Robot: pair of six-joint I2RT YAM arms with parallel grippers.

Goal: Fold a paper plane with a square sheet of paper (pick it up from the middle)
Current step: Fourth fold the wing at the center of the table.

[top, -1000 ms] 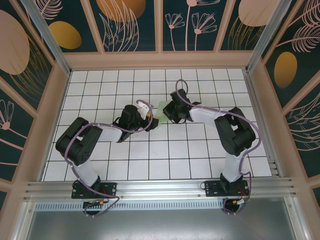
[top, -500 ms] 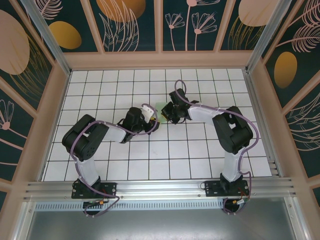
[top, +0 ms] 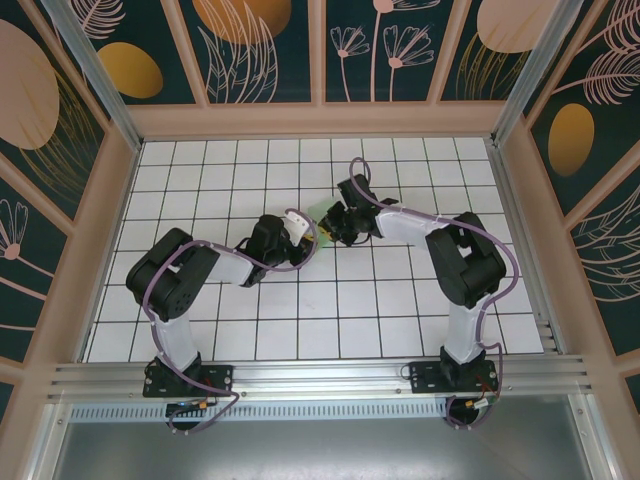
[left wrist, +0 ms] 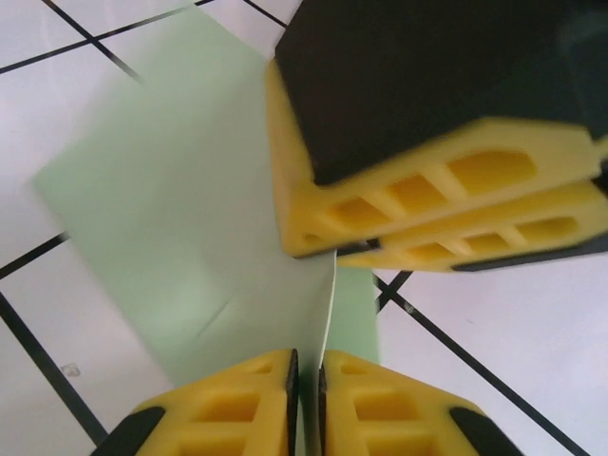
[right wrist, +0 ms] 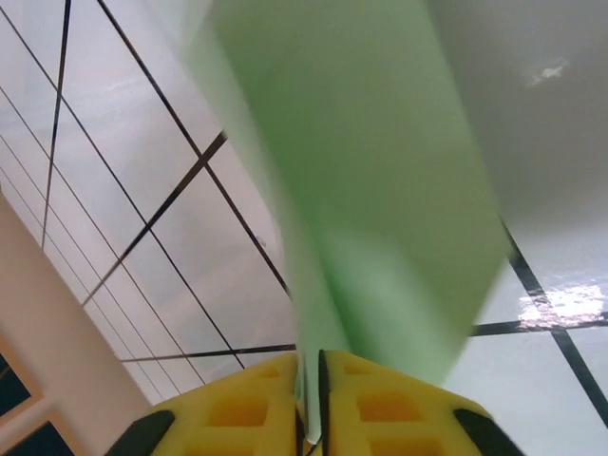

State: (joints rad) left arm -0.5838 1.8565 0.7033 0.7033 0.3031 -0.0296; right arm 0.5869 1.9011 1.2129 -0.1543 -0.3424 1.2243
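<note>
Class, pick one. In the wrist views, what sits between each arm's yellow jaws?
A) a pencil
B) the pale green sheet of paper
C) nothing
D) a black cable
B: the sheet of paper runs into the narrow slit between the jaws of the right gripper, and its edge likewise enters those of the left gripper.

On my screen the sheet of paper [left wrist: 190, 218] reads as thin, smooth and matt, with one faint crease line in it. The counter [right wrist: 123, 218] under it is glossy white tile that throws back bright glare. The pads on the left tool [left wrist: 306, 369] and the right tool [right wrist: 313, 366] are matt yellow with open moulded cells, plastic or foam, I can't tell which, backed by dull black plastic. The rail [top: 320, 378] along the near edge is bare brushed metal.
</note>
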